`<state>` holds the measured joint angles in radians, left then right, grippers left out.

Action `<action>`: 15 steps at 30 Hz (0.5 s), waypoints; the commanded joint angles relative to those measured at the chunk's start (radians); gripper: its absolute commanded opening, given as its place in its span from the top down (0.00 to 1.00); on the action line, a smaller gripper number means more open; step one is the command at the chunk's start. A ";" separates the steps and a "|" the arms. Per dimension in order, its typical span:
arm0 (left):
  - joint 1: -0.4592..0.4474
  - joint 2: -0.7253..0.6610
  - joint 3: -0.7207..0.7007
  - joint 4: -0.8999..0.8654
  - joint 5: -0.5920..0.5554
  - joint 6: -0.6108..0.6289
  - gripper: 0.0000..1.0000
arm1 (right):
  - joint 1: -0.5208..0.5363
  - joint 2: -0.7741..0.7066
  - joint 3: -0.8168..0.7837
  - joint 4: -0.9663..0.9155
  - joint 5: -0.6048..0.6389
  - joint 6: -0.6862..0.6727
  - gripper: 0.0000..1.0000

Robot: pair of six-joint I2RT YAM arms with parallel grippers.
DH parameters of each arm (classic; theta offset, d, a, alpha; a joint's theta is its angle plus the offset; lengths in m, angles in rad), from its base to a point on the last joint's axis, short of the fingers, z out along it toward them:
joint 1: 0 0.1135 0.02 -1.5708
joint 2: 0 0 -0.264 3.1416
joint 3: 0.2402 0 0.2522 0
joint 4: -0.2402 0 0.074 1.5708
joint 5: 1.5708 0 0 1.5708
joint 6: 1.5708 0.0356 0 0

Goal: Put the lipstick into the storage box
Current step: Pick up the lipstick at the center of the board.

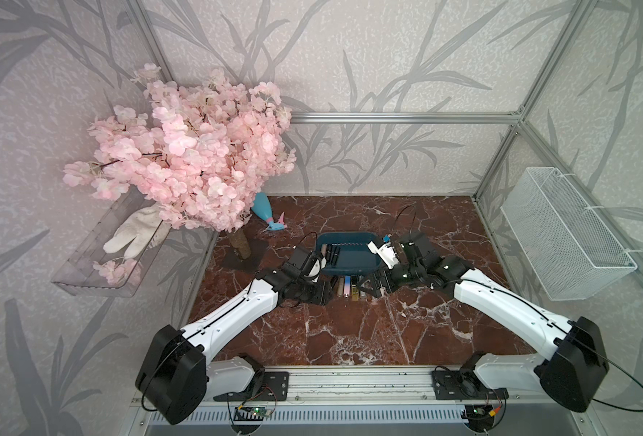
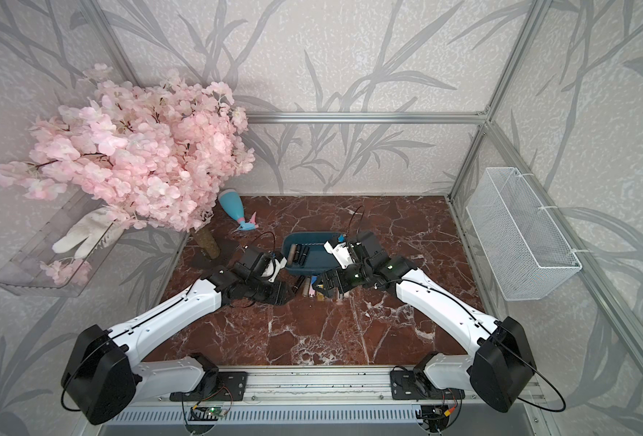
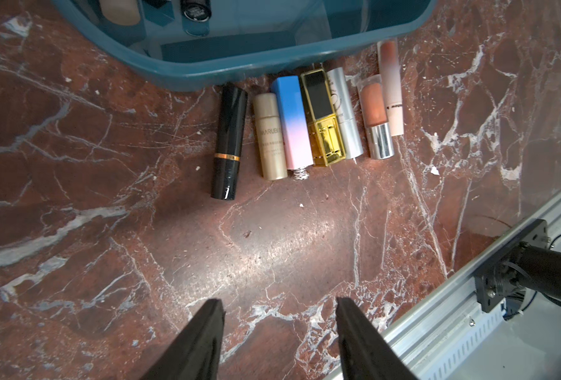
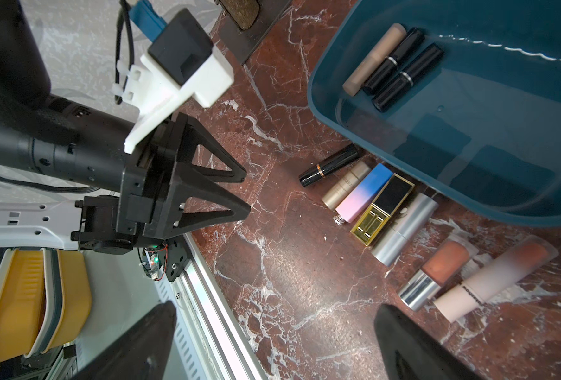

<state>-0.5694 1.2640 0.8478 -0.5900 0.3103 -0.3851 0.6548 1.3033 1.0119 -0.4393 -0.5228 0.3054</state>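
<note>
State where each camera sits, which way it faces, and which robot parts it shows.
Both top views: above the rail, facing down and forward over table, box, back wall; left arm and right arm show.
Left wrist: on the left arm, facing down at the lipstick row by the box; left fingers show, open.
Right wrist: on the right arm, facing the row and three lipsticks in the box; right fingers and left arm show.
Shared: both wrist views hold the row and box.

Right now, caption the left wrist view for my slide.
Open left gripper faces seven lipsticks lined up on the marble table beside the storage box.
</note>
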 commanded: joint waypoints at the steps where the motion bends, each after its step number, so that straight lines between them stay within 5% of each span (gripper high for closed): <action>1: -0.009 0.035 0.008 -0.008 -0.082 0.006 0.42 | 0.006 0.006 0.008 -0.009 0.005 -0.009 0.01; 15: -0.027 0.149 0.076 -0.053 -0.248 0.030 0.44 | 0.008 0.030 0.036 -0.005 0.004 -0.005 0.01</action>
<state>-0.5880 1.3914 0.8875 -0.6285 0.1158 -0.3668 0.6559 1.3346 1.0145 -0.4389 -0.5228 0.3054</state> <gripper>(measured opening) 0.565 0.993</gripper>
